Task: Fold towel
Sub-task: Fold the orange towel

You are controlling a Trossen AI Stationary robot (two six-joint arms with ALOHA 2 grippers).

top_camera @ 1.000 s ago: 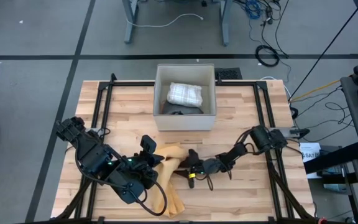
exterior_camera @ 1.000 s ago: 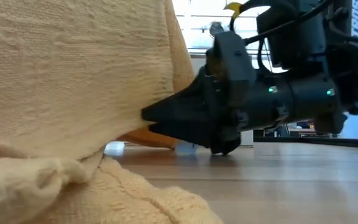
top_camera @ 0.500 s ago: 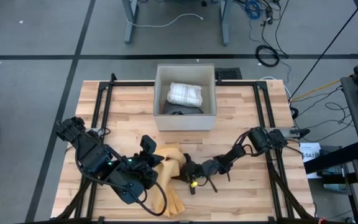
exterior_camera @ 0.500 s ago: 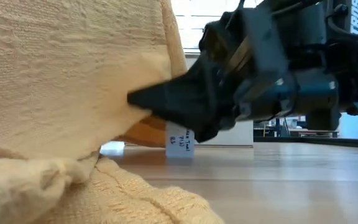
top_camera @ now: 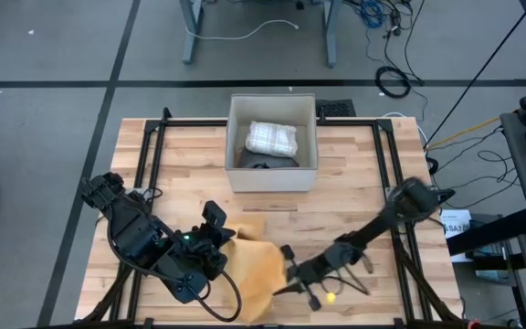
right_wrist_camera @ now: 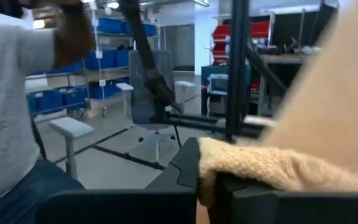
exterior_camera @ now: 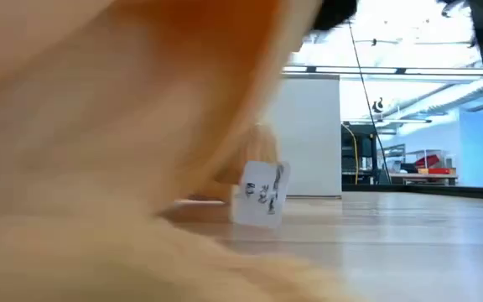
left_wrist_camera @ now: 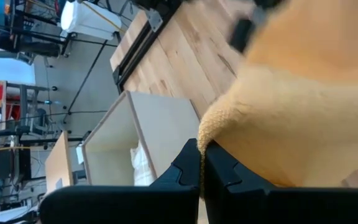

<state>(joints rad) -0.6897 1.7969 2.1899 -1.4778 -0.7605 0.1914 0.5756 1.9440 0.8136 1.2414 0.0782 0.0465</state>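
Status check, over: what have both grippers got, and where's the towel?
Left gripper shut on towel. Right gripper shut on its other edge. Towel near front edge; box well clear.

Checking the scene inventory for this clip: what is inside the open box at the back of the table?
In the box, a folded white checked cloth lies on top. A dark object shows beside it, partly covered by the cloth; what it is cannot be told. The floor of the box under the cloth is hidden.
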